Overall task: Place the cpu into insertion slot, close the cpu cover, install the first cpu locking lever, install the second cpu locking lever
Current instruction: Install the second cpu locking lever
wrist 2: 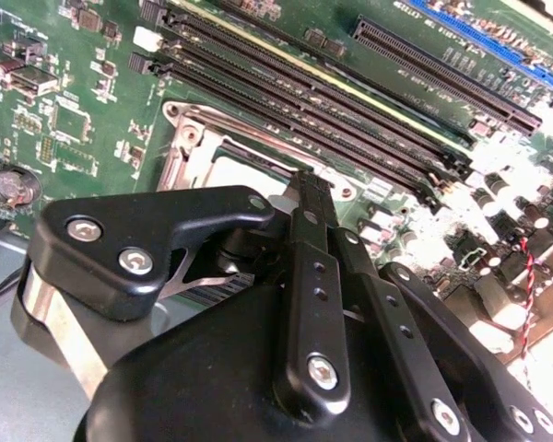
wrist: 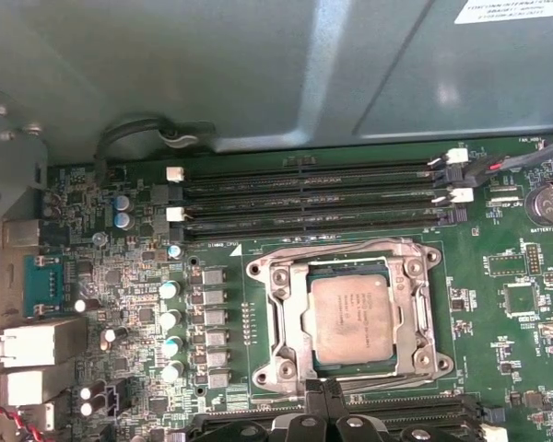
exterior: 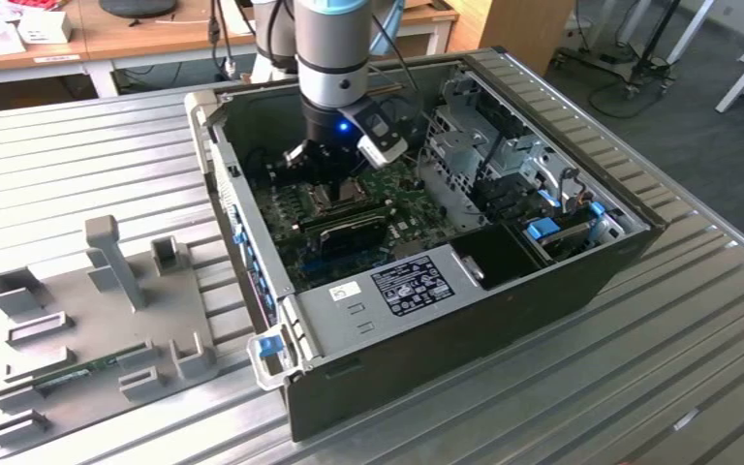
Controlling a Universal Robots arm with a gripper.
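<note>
Down inside the computer case [exterior: 579, 262], my gripper [wrist: 324, 403] hovers just beside the insertion slot [wrist: 344, 313], fingers together on nothing. Cpu [wrist: 347, 318] sits seated, cpu cover [wrist: 276, 318] looks down; I judge levers are next, needing careful hooking.

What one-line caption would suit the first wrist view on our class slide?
Grey-topped cpu seated in the insertion slot on the green motherboard, beside long memory slots.
</note>
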